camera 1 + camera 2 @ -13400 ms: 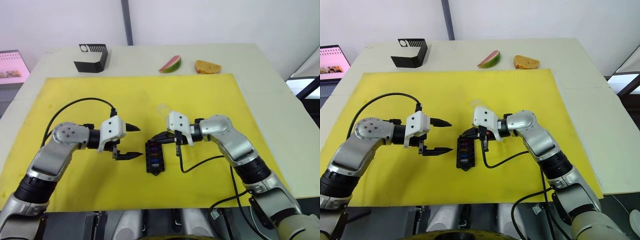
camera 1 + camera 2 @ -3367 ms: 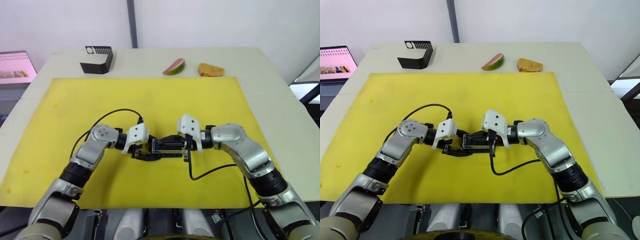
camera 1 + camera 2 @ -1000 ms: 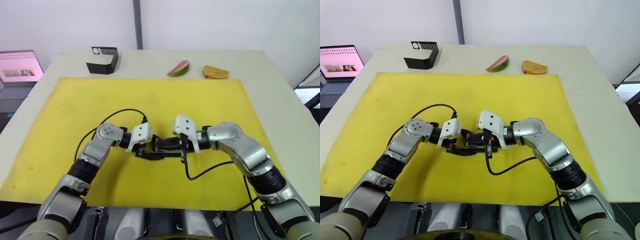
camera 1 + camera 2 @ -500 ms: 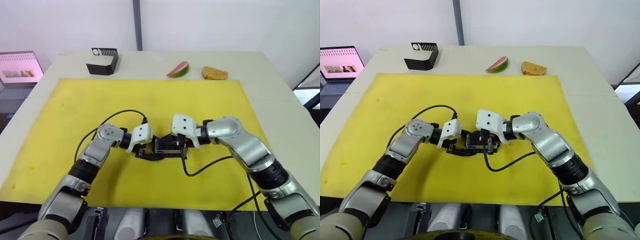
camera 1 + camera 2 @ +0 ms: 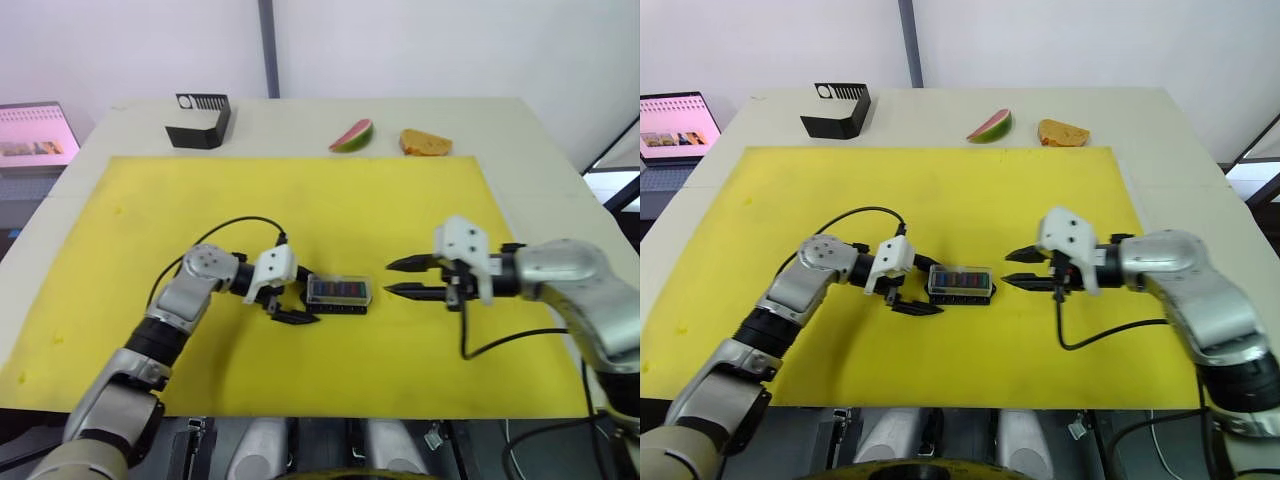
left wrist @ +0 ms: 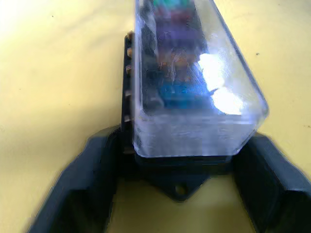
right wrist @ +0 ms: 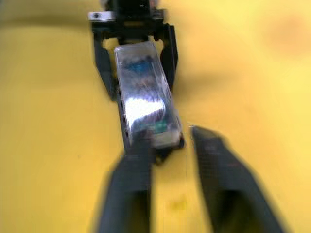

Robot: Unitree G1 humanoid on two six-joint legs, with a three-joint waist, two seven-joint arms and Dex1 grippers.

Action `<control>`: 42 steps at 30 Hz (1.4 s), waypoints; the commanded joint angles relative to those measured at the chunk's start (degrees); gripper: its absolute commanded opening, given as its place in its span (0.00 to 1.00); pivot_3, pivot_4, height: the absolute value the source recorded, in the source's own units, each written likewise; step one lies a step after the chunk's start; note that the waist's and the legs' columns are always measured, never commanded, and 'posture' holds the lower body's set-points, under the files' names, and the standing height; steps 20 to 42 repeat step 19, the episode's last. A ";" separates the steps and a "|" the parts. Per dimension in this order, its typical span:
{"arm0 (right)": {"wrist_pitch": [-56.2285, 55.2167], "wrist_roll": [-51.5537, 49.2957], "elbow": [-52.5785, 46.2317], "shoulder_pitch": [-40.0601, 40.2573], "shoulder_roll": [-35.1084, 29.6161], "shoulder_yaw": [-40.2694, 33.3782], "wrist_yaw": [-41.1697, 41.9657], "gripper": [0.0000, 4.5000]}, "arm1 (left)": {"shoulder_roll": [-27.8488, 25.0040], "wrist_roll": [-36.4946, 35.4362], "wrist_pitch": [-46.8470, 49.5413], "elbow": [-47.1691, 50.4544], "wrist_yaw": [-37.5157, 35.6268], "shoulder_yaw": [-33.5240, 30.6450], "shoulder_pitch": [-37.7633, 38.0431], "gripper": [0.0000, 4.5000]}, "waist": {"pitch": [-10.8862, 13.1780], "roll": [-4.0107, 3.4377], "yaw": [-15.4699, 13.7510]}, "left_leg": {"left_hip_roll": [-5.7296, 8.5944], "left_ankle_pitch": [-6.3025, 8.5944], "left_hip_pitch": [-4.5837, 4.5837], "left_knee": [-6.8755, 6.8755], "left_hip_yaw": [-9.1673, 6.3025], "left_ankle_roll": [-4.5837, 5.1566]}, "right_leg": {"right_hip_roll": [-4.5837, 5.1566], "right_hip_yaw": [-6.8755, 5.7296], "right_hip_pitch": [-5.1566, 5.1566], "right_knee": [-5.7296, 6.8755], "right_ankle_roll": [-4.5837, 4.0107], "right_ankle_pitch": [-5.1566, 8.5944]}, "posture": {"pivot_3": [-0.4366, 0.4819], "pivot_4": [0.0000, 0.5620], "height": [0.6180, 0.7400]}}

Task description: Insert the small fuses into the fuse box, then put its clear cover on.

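Right claw (image 5: 404, 278) has pulled back off the fuse box (image 5: 338, 304), now well apart to its right, fingers spread, empty. Fuse box sits on the yellow mat (image 5: 400, 200), turned lengthwise toward both claws versus 13 s ago. Clear cover (image 6: 194, 82) now seated on top; small fuses (image 5: 339, 290) visible through it as coloured blurs, individual colours hard to separate. Left claw (image 5: 296, 305) stays at the box's left end, fingers spread either side of that end, contact unclear. No readable writing. Larger black box (image 5: 198, 119) at the table's far edge, beyond the mat.
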State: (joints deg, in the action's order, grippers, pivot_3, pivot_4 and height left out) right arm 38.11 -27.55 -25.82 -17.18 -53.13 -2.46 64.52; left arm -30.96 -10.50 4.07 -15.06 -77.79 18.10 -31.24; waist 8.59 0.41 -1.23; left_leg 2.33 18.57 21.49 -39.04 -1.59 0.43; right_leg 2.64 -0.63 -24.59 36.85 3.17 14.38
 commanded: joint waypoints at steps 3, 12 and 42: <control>5.16 -9.66 -3.29 3.20 -5.70 -13.55 3.09 0.96 | -12.35 -5.79 8.03 9.07 -3.55 -9.02 5.07 1.00 | 0.19 -0.16 1.25 | -0.03 0.00 -0.01 0.02 0.01 0.00 | 0.00 0.00 -0.01 0.01 0.00 0.00 | 0.48 0.27 1.00; 7.72 -13.13 0.20 13.38 -14.41 -29.48 10.96 0.98 | -36.05 -22.13 31.49 26.62 -7.98 -38.73 22.55 1.00 | 1.24 -0.14 0.40 | -0.04 0.01 0.12 0.03 0.01 0.00 | 0.01 -0.01 0.00 -0.22 -0.02 0.01 | 0.48 0.27 1.00; 7.87 -13.71 1.68 16.62 -16.46 -33.42 13.28 0.98 | -39.57 -22.35 33.23 26.94 -9.19 -52.04 32.55 1.00 | 1.42 -0.52 0.46 | -0.04 0.08 0.05 0.03 0.06 0.11 | 0.05 -0.03 0.25 -0.59 -0.17 0.08 | 0.48 0.27 1.00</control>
